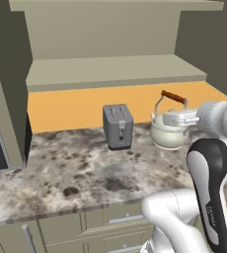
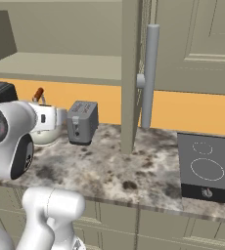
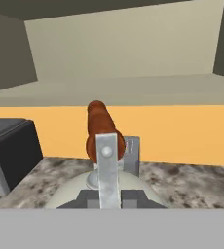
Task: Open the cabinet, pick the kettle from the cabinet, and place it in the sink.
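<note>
Hand view, nearest item: gripper (image 3: 109, 168), its fingers (image 3: 107, 165) drawn almost fully together at the arched wire handle of the kettle (image 3: 80, 194), just below the reddish-brown wooden grip (image 3: 98, 129); the wire appears pinched between them, though contact itself is partly hidden. Kettle: small, round, cream-white, short-spouted, shown in the left base view (image 1: 169, 132) resting on, or just above, the mottled stone desk (image 1: 71, 168), outside the cabinet; no sink appears in these frames. Handling, as judged: rigid body, smooth and likely slippery on its rounded sides, probably light if empty; the thin handle is the sensible hold, but the pot may swing or tilt beneath so narrow a grip, so a level, unhurried carry seems prudent. Next outward: grey boxy toaster (image 1: 118, 126) standing just beside the kettle on the same desk. Desk surface: hard, flat, speckled brown and grey, drawer fronts below. Farther: orange back wall (image 1: 76, 106), open olive-beige cabinet shelf (image 1: 110, 69) above it, and in the right base view the swung-open cabinet door (image 2: 131, 73) with long grey bar handle (image 2: 149, 73), plus a dark cooktop (image 2: 205, 168) to the side.
</note>
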Controlling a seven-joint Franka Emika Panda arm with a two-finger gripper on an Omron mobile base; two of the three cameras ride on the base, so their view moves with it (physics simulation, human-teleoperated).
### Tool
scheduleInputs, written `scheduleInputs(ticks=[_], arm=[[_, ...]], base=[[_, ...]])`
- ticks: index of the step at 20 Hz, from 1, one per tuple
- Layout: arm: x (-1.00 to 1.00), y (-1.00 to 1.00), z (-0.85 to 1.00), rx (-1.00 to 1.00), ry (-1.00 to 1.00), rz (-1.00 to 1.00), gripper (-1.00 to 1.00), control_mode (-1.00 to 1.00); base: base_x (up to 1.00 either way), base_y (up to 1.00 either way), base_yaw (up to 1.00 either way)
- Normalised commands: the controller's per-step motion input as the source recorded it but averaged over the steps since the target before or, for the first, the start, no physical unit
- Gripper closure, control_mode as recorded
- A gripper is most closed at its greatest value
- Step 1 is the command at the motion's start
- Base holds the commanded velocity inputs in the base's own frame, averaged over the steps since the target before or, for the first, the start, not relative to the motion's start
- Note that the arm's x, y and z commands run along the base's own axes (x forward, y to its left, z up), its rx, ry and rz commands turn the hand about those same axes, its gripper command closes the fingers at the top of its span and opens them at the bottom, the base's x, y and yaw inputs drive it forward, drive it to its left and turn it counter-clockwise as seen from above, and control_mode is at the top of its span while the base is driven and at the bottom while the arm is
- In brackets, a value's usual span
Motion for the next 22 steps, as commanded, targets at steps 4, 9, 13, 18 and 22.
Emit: scheduleInputs(ticks=[4,9,13,18,22], arm=[[-0.01,0.0,-0.48,0.0,-0.02,0.0,1.0,-1.0],[-0.01,0.0,-0.47,0.0,-0.02,0.0,1.0,-1.0],[-0.01,0.02,-0.5,0.0,-0.17,0.0,1.0,-1.0],[0.03,0.03,-0.5,0.0,-0.26,0.0,1.0,-1.0],[0.09,0.06,-0.53,0.0,-0.25,0.0,1.0,-1.0]], base=[[0.0,0.0,0.0],[0.0,0.0,0.0],[0.0,0.0,0.0],[0.0,0.0,0.0],[0.0,0.0,0.0]])
